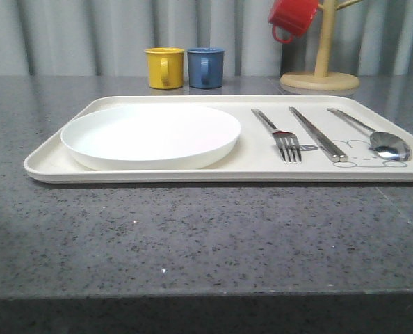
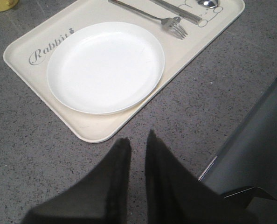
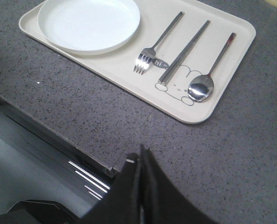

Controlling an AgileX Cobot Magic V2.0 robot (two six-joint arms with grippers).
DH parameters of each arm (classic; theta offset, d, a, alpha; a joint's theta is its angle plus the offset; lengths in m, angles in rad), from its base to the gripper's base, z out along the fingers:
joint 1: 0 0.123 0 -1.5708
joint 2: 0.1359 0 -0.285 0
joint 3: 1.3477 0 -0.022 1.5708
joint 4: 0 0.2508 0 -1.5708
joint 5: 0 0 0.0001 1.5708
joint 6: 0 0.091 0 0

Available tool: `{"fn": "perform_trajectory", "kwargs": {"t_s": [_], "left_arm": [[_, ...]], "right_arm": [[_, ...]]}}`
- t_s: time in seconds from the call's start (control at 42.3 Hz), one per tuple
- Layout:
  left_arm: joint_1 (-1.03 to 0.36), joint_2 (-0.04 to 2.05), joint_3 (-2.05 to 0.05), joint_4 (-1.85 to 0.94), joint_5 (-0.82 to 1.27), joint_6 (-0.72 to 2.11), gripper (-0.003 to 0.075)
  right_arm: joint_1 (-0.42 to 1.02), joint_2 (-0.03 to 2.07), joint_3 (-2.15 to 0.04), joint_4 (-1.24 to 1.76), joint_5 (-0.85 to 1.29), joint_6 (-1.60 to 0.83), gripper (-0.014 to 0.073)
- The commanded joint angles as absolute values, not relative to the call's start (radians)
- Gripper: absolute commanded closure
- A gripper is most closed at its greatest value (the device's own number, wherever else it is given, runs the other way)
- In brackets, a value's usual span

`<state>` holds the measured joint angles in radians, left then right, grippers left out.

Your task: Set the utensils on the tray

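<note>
The cream tray lies across the grey table. The white plate rests on its left half. On its right half lie the fork, the chopsticks and the spoon, side by side. My left gripper hovers over bare table near the tray's front corner, close to the plate; it is slightly open with nothing between its fingers. My right gripper is shut and empty near the table's front edge, well short of the spoon and fork.
Behind the tray stand a yellow mug and a blue mug. A red mug hangs on a wooden stand at the back right. The table's front edge runs just beside my right gripper.
</note>
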<state>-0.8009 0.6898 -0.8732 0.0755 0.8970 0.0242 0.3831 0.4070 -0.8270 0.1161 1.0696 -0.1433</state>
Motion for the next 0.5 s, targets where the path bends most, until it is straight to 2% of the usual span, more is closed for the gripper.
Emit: {"fn": "perform_trajectory", "kwargs": {"t_s": [0.0,0.473], "left_arm": [[-0.81,0.689,-0.901,0.081,0.828,0.029,0.0741],[-0.81,0.689,-0.901,0.09,0.828,0.029,0.0741]], "right_arm": [[0.381,0.415,-0.849,0.115,1.004,-0.141,0.0712],[0.381,0.415,-0.849,0.116,0.988,-0.141,0.0712]]}}
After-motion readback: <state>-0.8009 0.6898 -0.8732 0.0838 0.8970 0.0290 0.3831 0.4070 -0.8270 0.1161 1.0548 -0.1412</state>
